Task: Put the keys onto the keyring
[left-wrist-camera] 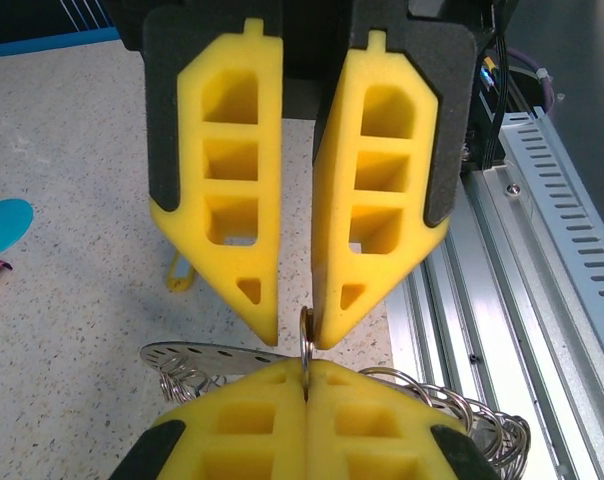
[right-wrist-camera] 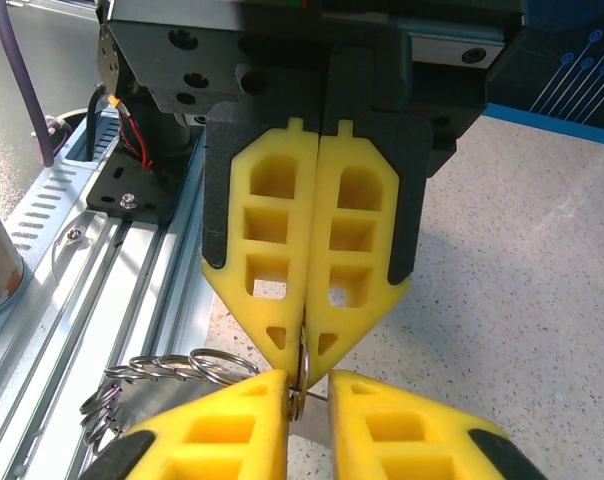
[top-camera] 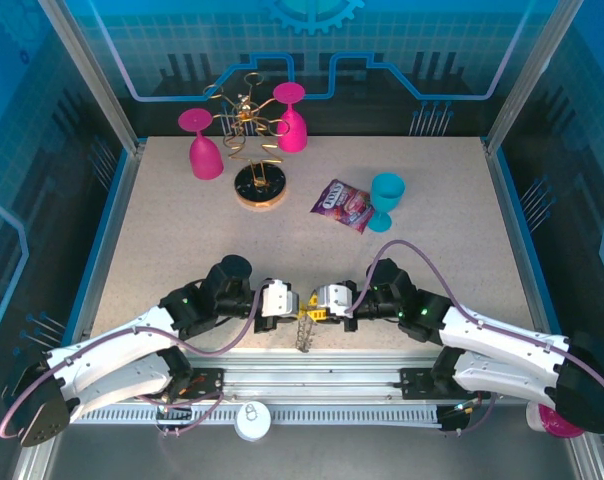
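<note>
The keyring point(top-camera: 304, 332) hangs below the two grippers near the table's front edge. In the left wrist view its flat grey plate point(left-wrist-camera: 197, 357) juts left and its wire loops point(left-wrist-camera: 462, 410) bunch on the right. My left gripper point(left-wrist-camera: 307, 368) is shut on one small loop point(left-wrist-camera: 307, 338) at the rim. My right gripper point(right-wrist-camera: 307, 378) faces it tip to tip, jaws a narrow gap apart, one finger point(right-wrist-camera: 267, 400) touching that loop. A small yellow-headed key point(left-wrist-camera: 179, 273) lies on the table behind the right gripper point(left-wrist-camera: 292, 335). From above, the left gripper point(top-camera: 294, 304) and right gripper point(top-camera: 318, 308) meet.
At the back stand two pink glasses point(top-camera: 204, 145) point(top-camera: 291, 118), a gold wire stand on a round wooden base point(top-camera: 259, 186), a snack packet point(top-camera: 342, 205) and a teal cup point(top-camera: 386, 200). An aluminium rail point(left-wrist-camera: 542, 250) runs along the near edge, just beside the grippers.
</note>
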